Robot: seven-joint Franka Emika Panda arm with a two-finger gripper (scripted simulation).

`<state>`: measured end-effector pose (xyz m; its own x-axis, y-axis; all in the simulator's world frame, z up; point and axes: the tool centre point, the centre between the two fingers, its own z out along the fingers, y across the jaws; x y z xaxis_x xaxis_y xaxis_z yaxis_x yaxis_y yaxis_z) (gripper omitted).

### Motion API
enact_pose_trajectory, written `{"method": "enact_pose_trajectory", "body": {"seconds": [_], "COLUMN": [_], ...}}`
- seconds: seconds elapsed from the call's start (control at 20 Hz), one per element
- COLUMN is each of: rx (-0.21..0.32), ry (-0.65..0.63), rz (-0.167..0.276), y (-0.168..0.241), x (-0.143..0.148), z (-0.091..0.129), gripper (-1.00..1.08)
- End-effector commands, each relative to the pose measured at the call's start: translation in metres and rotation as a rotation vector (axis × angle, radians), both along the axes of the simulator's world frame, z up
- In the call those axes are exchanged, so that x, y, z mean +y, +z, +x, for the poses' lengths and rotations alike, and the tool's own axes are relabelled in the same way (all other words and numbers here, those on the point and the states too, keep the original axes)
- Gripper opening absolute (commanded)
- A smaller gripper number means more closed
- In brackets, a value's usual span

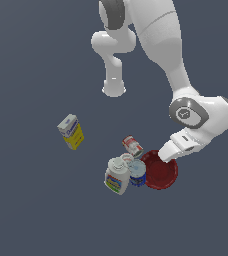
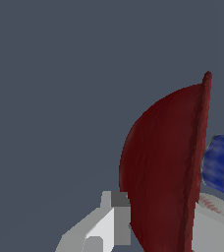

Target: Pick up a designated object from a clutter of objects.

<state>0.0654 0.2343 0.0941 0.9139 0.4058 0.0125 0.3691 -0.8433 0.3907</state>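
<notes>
Exterior view: the gripper (image 1: 162,156) reaches down onto the upper rim of the red bowl (image 1: 161,172), which lies at the exterior view's right end of the cluster, touching the blue can (image 1: 137,175). Beside these stand the white bottle (image 1: 116,177) and small red can (image 1: 132,146); the yellow-and-white carton (image 1: 71,131) lies well apart. Wrist view: one finger (image 2: 115,222) sits against the bowl's outer wall (the other is partly hidden, so the grip cannot be judged).
</notes>
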Motion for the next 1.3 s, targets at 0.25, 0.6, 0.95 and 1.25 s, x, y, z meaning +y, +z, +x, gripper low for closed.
{"method": "enact_pose_trajectory", "body": {"seconds": [0.25,0.6,0.95,1.25], "rx": [-0.009,-0.011,-0.013,-0.014], "ry": [-0.004,-0.005,-0.005,-0.002], "rz": [0.000,-0.003,-0.005,-0.005], "y": [0.095,0.181,0.261,0.315], "x": [0.004,0.010,0.016,0.022], "z": [0.006,0.010,0.015,0.019], "gripper": [-1.00,-1.00,-1.00,-1.00]}}
